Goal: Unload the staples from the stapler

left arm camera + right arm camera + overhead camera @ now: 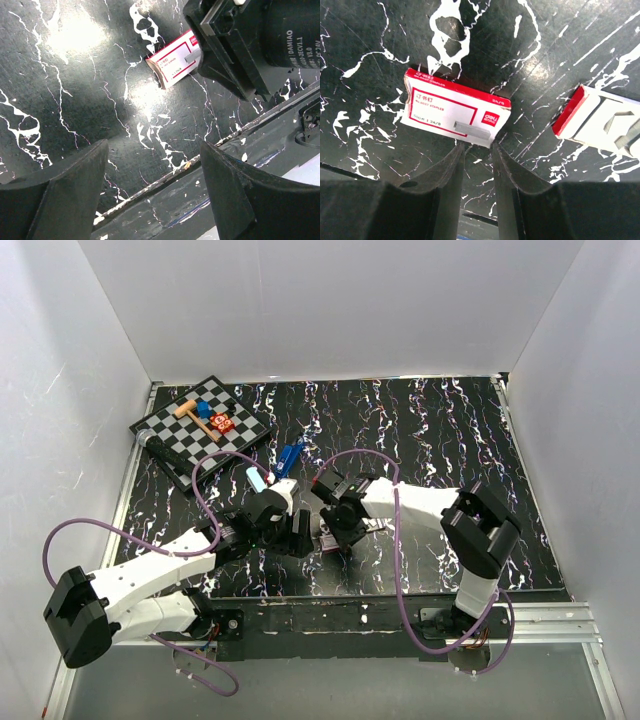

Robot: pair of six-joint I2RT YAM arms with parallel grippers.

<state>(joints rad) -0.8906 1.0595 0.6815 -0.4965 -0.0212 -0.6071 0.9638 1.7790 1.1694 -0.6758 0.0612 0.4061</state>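
Though small, the stapler (290,457): slim, royal blue

The bench (430,430) is black with white marble veining. The staple box (455,110) is white with red edges and a grey staple picture. Beyond the box, the stapler (290,457) is royal blue. Farther beyond it to the left, the board (200,458) is checkered black and white. Purple cables (120,532) loop left of the box.
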